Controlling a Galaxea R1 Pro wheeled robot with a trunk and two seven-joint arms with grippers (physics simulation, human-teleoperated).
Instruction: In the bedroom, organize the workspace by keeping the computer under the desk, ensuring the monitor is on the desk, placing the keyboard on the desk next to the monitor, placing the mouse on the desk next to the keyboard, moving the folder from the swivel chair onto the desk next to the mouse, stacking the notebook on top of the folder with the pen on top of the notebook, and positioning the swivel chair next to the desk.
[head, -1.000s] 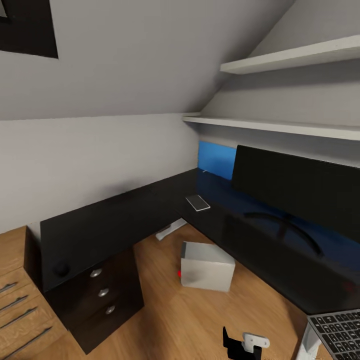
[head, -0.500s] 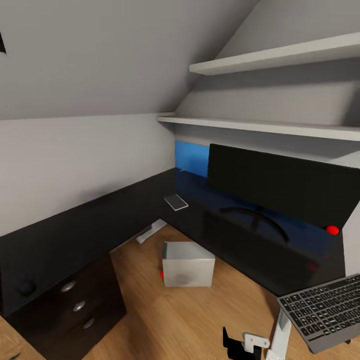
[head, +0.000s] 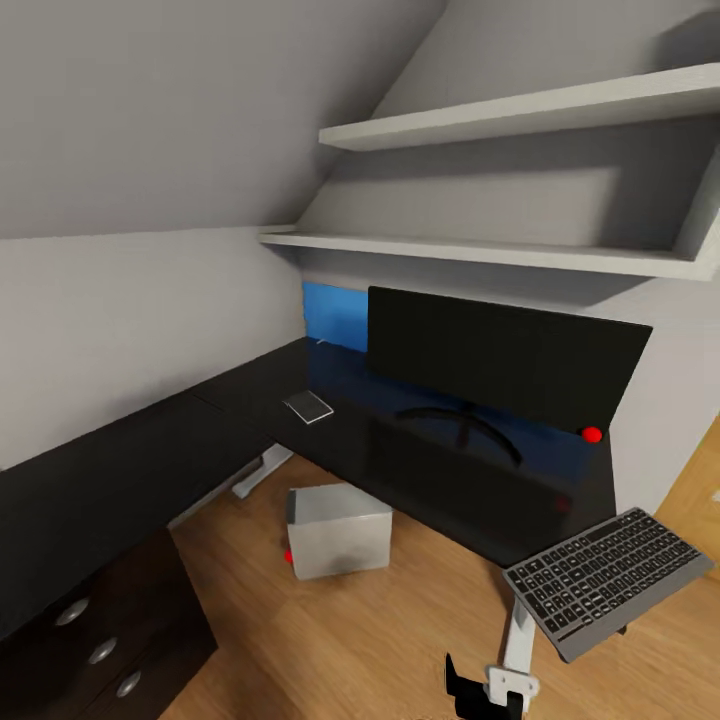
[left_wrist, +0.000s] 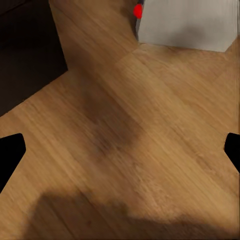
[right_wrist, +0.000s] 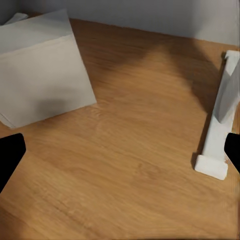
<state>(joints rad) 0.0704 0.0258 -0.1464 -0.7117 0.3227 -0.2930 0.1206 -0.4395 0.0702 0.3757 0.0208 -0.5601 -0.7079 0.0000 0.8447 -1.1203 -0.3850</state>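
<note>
The black-topped desk (head: 150, 450) runs in an L along two walls. The wide black monitor (head: 500, 355) stands on its right wing, a red dot at its lower right corner. The light grey computer (head: 338, 530) sits on the wood floor under the desk, and also shows as computer (left_wrist: 185, 22) and computer (right_wrist: 42, 80). The black keyboard (head: 602, 580) lies tilted at the desk's right end above the white leg (head: 518, 640); I cannot tell what it rests on. My left gripper (left_wrist: 120, 152) and right gripper (right_wrist: 120, 155) hang open over bare floor, holding nothing.
A small flat dark item with a pale rim (head: 308, 406) lies on the desk near the blue back panel (head: 335, 315). Two white shelves (head: 480, 250) hang above the monitor. The black drawer unit (head: 100, 650) stands at the lower left. The white desk leg (right_wrist: 220, 125) is near my right gripper.
The head camera has swung right, so the whole scene has slid left in the picture. The keyboard and the monitor's right end have come fully into view; nothing itself has moved.
</note>
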